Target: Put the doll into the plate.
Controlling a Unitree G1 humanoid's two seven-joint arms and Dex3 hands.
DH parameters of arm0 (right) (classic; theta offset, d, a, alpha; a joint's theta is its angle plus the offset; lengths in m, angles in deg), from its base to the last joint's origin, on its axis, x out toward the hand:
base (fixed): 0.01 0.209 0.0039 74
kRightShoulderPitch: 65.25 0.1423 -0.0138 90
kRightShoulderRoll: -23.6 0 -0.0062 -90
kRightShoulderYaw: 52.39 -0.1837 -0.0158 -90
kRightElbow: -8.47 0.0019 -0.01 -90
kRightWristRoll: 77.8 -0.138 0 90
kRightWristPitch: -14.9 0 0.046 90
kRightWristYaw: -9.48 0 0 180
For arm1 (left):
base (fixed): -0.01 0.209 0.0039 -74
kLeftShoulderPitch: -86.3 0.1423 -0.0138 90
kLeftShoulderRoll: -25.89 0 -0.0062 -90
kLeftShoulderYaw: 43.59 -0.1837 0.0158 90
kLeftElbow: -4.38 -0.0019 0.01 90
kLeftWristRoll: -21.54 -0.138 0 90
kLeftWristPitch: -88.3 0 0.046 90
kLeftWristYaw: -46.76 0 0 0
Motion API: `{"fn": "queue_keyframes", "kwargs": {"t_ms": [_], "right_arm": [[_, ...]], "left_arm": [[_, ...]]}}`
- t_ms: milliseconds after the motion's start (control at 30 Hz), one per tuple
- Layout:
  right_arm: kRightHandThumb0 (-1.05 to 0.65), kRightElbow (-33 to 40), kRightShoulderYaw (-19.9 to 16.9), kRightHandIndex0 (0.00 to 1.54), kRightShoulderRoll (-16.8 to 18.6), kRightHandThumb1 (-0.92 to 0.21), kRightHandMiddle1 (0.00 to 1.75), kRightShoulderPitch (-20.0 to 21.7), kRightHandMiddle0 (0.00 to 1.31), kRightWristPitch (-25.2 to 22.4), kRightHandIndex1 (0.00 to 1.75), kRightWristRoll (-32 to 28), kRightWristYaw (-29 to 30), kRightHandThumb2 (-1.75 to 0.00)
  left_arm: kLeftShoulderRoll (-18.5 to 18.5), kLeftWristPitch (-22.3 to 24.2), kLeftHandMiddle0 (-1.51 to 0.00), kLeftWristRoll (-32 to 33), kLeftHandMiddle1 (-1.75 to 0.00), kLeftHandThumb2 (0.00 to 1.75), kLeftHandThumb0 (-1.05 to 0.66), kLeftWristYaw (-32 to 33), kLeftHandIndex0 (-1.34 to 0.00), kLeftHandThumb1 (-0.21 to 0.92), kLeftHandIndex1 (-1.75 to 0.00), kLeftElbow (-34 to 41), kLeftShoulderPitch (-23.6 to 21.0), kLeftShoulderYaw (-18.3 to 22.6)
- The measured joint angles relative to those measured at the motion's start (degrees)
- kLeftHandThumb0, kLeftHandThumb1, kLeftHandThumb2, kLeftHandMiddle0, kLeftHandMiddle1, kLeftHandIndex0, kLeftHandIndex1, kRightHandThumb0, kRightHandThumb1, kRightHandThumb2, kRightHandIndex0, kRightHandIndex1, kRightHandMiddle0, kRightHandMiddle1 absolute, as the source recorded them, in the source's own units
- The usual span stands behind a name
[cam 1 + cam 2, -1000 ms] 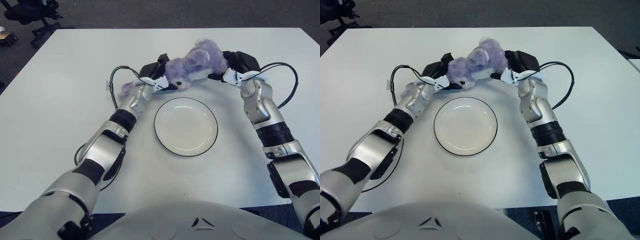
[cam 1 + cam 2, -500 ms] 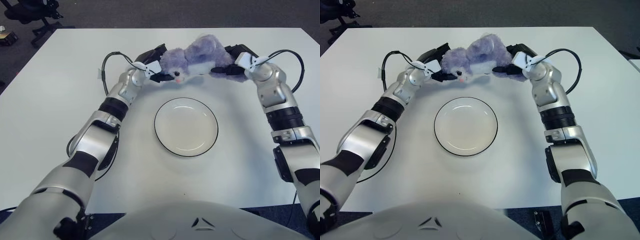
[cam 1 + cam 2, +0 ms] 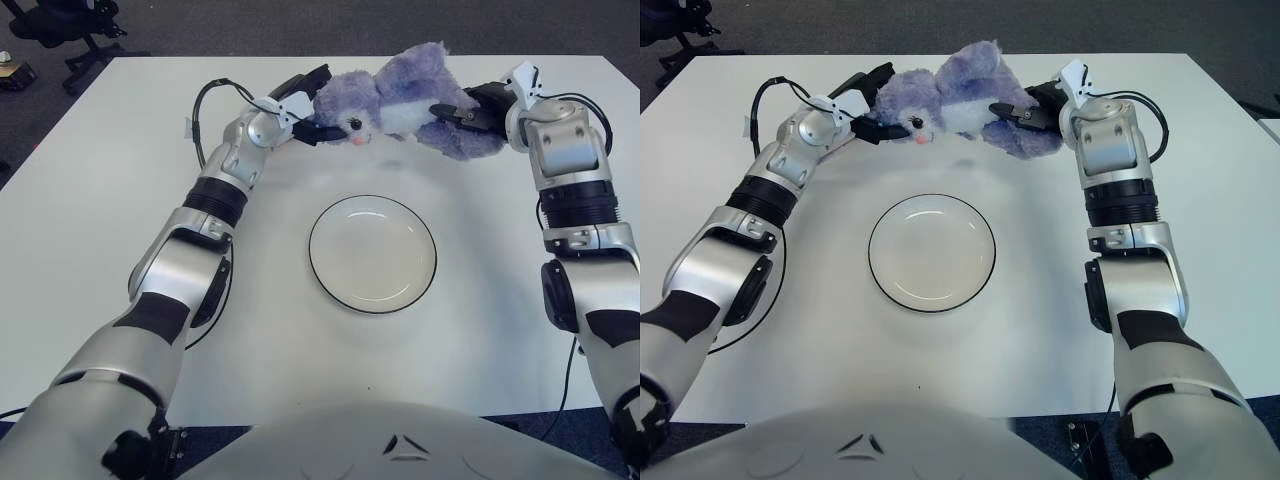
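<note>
A purple plush doll [image 3: 400, 100] with a pink nose hangs in the air above the far half of the table, held from both sides. My left hand [image 3: 305, 105] grips its head end. On the other side my right hand [image 3: 470, 112] clasps its body end. The doll [image 3: 955, 98] lies sideways, face toward me, beyond the plate. The white plate [image 3: 372, 253] with a dark rim sits empty on the white table [image 3: 100, 250], nearer to me than the doll.
Black cables loop from both wrists over the table, one [image 3: 205, 115] at the left and one [image 3: 590, 100] at the right. An office chair base [image 3: 60, 25] stands on the dark floor at the far left, beyond the table edge.
Both hands have lifted the doll off the table and carried it almost straight up. The plate has not moved.
</note>
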Motion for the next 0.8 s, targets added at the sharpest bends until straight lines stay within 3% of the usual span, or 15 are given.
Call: {"fn": "queue_keyframes", "kwargs": {"t_ms": [233, 467, 667, 800], "right_arm": [[-0.32, -2.3, 3.7, 1.02, -3.3, -0.92, 1.75, 4.4, 0.87, 1.6, 1.75, -0.5, -6.6, -0.3], [-0.3, -2.3, 5.1, 1.02, -4.9, -0.92, 1.75, 6.1, 0.88, 4.5, 1.75, -0.4, -7.6, -0.3], [-0.25, -4.6, 13.5, 1.02, -6.9, -0.92, 1.75, 9.2, 0.86, 7.9, 1.75, 4.7, -13.3, -0.3], [-0.24, -8.1, 17.1, 1.01, -7.2, -0.92, 1.75, 12.4, 0.85, 10.0, 1.75, 7.0, -17.2, -0.3]], "left_arm": [[-1.9, 12.3, -0.88, 7.9, -1.75, 0.32, -0.1, -15.3, -0.64, 0.8, -1.75, 0.3, -5.1, 3.1], [-2.9, 17.2, -0.91, 10.0, -1.75, 0.25, -0.13, -19.2, -0.67, 0.85, -1.75, 1.8, -7.0, 4.0], [-3.5, 23.7, -0.96, 12.6, -1.75, 0.19, -0.17, -32.5, -0.76, 0.91, -1.75, -9.9, -14.1, 4.2], [-3.6, 26.3, -0.96, 12.9, -1.75, 0.18, -0.17, -37.7, -0.77, 0.92, -1.75, -15.7, -18.9, 4.4]]}}
